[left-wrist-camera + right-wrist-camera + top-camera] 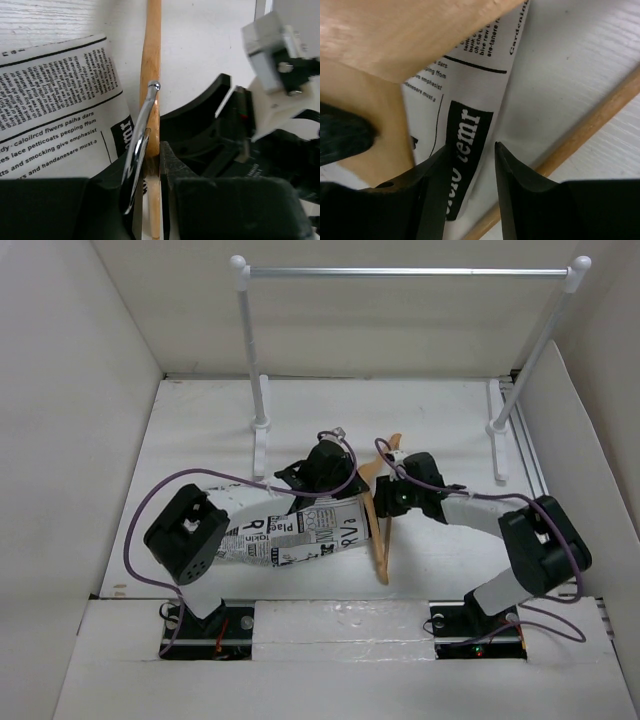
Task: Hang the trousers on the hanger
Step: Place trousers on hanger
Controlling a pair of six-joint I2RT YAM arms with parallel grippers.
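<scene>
The trousers (300,535), white with black newspaper print, lie folded on the table under my left arm. Their right end lies just left of the tan wooden hanger (378,530), which stands tilted on its lower bar. My left gripper (358,478) is shut on the hanger's top. In the left wrist view the wood (152,75) sits pinched between the jaws of the left gripper (150,160), next to the metal hook (140,145). My right gripper (388,502) is just right of the hanger. Its jaws (470,147) stand apart around a fold of the trousers (485,75), below the hanger (395,35).
A silver rail (400,272) on white posts stands at the back of the table. White walls close in the left, right and back sides. The hanger's lower bar (580,135) rests on the white table.
</scene>
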